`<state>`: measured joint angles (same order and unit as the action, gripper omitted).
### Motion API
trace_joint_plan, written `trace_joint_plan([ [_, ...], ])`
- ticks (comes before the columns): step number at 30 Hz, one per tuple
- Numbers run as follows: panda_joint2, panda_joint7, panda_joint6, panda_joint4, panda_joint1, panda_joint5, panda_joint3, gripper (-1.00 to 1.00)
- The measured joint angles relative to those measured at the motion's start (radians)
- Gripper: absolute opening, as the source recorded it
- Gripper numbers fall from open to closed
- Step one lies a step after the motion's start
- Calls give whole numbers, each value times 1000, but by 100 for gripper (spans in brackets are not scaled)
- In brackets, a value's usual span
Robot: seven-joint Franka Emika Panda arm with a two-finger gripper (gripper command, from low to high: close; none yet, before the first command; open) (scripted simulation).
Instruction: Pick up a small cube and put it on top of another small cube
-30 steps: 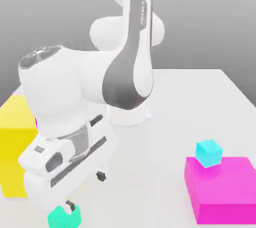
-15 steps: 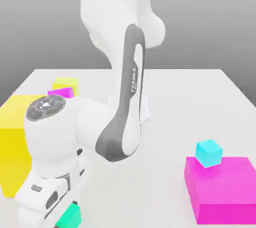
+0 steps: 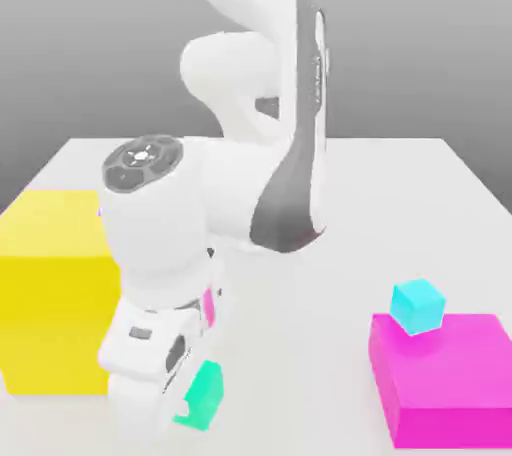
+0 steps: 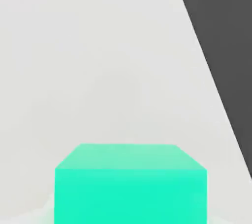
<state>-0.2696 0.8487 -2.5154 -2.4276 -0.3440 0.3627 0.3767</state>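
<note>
**Teal cube gripped and coming off the table**

The teal cube now sits between the tool's fingers, tilted and, as far as the exterior view shows, clear of the table. A second ago the tool stood wide open around it with the cube flat on the table; half a second ago the fingers were closing in; now they are clenched on it. In the hand view the cube hangs close under the camera with plain table beyond it, which fits a firm hold.

Since then the cube has also shifted toward the exterior view's right and stands higher in that view, so the carry looks to have begun. It is still well apart from the cyan cube, which rests on the far left corner of the magenta block on the exterior view's right. The yellow block stands on the far side of the arm from the cyan cube, out of the way.

My judgement: the pick is done and the placing remains. The next move calls for more height, enough to clear the magenta block and the cyan cube, then a level, centred set-down. The tilt in the grip could let the cube slide off so small a top.
</note>
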Motion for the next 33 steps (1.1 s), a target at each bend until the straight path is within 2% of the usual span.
trace_joint_plan([
  [8, 197, -143, 82, -103, -180, -106, -109, -100],
  [11, 294, -220, 93, -146, -265, -182, -143, -100],
  [16, 471, -374, 100, -222, -304, -345, -235, -100],
  [18, 485, -409, 66, -247, -311, -381, -267, -100],
  [21, 404, -412, -49, -273, -316, -382, -273, -100],
  [22, 374, -410, -87, -281, -317, -380, -273, 100],
  [29, 369, -411, -95, -282, -317, -380, -273, 100],
  [33, 487, -422, 48, -256, -312, -395, -278, 100],
])
